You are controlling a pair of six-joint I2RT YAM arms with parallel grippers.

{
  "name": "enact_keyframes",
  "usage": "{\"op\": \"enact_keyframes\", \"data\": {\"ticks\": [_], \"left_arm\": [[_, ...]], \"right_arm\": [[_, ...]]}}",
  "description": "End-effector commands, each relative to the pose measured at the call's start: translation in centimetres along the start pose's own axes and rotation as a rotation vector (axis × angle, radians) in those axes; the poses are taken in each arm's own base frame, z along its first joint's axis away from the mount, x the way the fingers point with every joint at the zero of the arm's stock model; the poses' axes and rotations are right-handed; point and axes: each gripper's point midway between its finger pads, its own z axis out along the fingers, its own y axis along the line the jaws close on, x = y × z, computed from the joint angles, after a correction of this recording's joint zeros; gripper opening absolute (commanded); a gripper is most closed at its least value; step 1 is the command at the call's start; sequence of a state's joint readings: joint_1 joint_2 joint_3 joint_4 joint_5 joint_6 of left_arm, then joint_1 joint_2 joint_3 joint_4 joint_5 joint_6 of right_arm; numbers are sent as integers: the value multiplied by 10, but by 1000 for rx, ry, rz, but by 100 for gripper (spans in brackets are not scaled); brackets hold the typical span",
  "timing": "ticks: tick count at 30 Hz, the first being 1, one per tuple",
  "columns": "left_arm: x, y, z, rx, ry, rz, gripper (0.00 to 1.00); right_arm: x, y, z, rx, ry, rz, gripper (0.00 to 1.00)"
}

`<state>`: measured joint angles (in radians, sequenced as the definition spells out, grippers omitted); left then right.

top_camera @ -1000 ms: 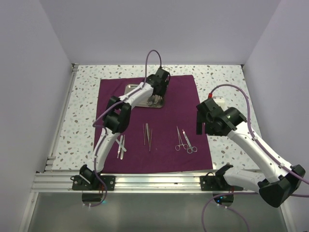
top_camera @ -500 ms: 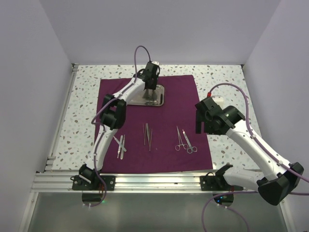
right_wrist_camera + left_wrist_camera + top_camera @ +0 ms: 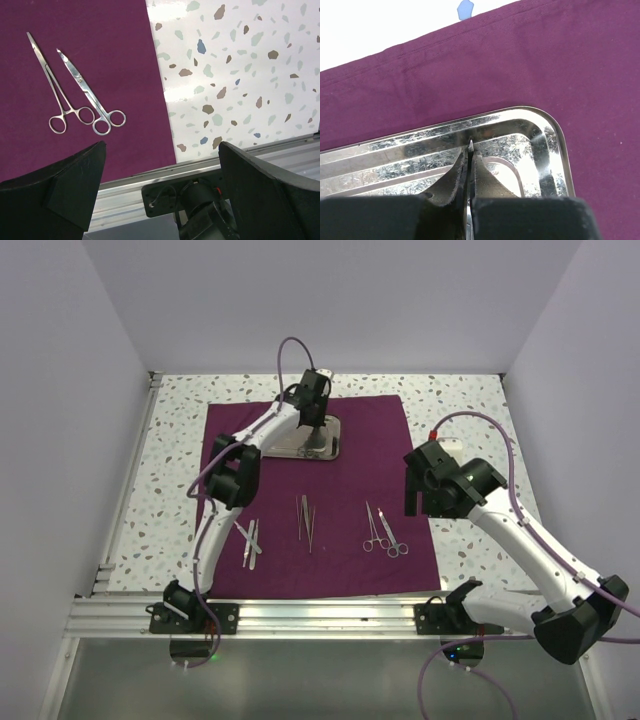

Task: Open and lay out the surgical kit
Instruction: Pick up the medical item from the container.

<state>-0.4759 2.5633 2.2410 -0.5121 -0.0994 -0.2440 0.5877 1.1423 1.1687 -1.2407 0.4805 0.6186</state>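
The maroon cloth of the surgical kit lies spread flat. The shiny steel tray sits at its far middle. My left gripper points down into the tray, shut on a thin silver instrument whose tip pokes out between the fingers. Two scissor-handled forceps lie on the cloth's right part, also seen in the right wrist view. Thin tweezers lie in the middle. My right gripper hovers wide open over the cloth's right edge, holding nothing.
More small silver instruments lie on the cloth's near left. The speckled tabletop surrounds the cloth. An aluminium rail runs along the near edge, with the arm bases on it. White walls enclose the left, right and back.
My left gripper shifted toward the tray's far side, turned upright and closed on the thin instrument. The right arm barely moved.
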Motion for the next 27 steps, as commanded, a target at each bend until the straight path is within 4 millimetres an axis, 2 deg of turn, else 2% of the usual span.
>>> {"op": "enact_keyframes", "data": {"ticks": [1, 4, 5, 6, 7, 8, 10, 16, 18, 19, 20, 21, 22, 23, 24, 25, 26, 27], "left_arm": [[79, -9, 12, 45, 249, -27, 0], [61, -21, 2, 184, 218, -125, 0], [44, -25, -9, 228, 181, -158, 0], [37, -26, -14, 259, 165, -193, 0], [20, -22, -17, 292, 119, -249, 0], [11, -27, -29, 350, 111, -275, 0], [-7, -24, -41, 422, 79, -333, 0], [-61, -21, -90, 493, -21, -371, 0], [-67, -23, -102, 495, -30, -389, 0], [-64, -23, -105, 494, -22, -398, 0], [-71, -25, -119, 498, -43, -402, 0], [-64, -30, -122, 494, -26, -417, 0], [-65, -29, -127, 469, -37, -423, 0], [-72, -32, -143, 461, -63, -422, 0], [-72, -35, -149, 450, -64, -436, 0], [-61, -44, -150, 418, -48, -434, 0], [-65, -51, -165, 413, -65, -434, 0], [-50, -68, -168, 410, -32, -442, 0]], "right_arm": [[-9, -3, -6, -6, -49, 43, 98], [-10, -2, -8, -16, -55, 47, 99], [-10, -2, -8, -17, -56, 48, 98], [-11, -2, -9, -21, -59, 49, 98], [-11, -2, -9, -25, -63, 52, 98], [-11, -3, -10, -26, -65, 53, 98], [-12, -3, -11, -33, -72, 59, 98], [-8, -5, -13, -50, -84, 74, 98], [-6, -6, -13, -53, -89, 79, 98], [-6, -5, -13, -58, -92, 78, 98], [-6, -5, -13, -61, -93, 81, 98], [-6, -5, -13, -64, -95, 82, 99], [-6, -6, -14, -67, -100, 87, 98], [-6, -5, -14, -71, -102, 86, 98], [-6, -5, -15, -75, -108, 90, 98], [-7, -5, -15, -79, -113, 90, 98], [-7, -5, -15, -82, -114, 90, 98], [-8, -5, -16, -89, -122, 92, 98]]}}
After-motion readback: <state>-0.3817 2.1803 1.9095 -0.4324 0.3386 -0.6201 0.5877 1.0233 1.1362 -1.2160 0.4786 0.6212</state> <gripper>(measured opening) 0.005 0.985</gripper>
